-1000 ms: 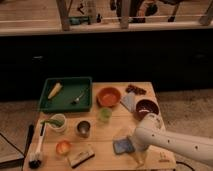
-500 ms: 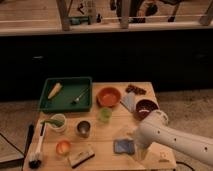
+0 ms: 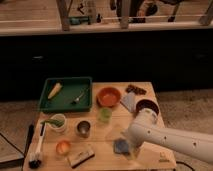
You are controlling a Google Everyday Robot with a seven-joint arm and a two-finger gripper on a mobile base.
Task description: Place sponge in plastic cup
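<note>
The white arm (image 3: 165, 137) now reaches further toward 9 o'clock than half a second ago. Its gripper (image 3: 130, 145), mostly hidden beneath it, now sits just at the 3 o'clock edge of the sponge (image 3: 120, 146), closer than before.

A wooden desk (image 3: 107, 136) carries a green tray (image 3: 65, 105) at its back left, with a yellow cob (image 3: 54, 90) and a utensil (image 3: 78, 96) inside. Right of the tray are an orange bowl (image 3: 109, 96), a pale folded cloth (image 3: 128, 101) and a dark bowl (image 3: 147, 106). Nearer the front stand a white mug (image 3: 57, 122), a metal cup (image 3: 83, 128), an orange ball (image 3: 63, 147) and a tan-and-black block (image 3: 81, 156). The end effector (image 3: 129, 146) hangs low at the front right.
</note>
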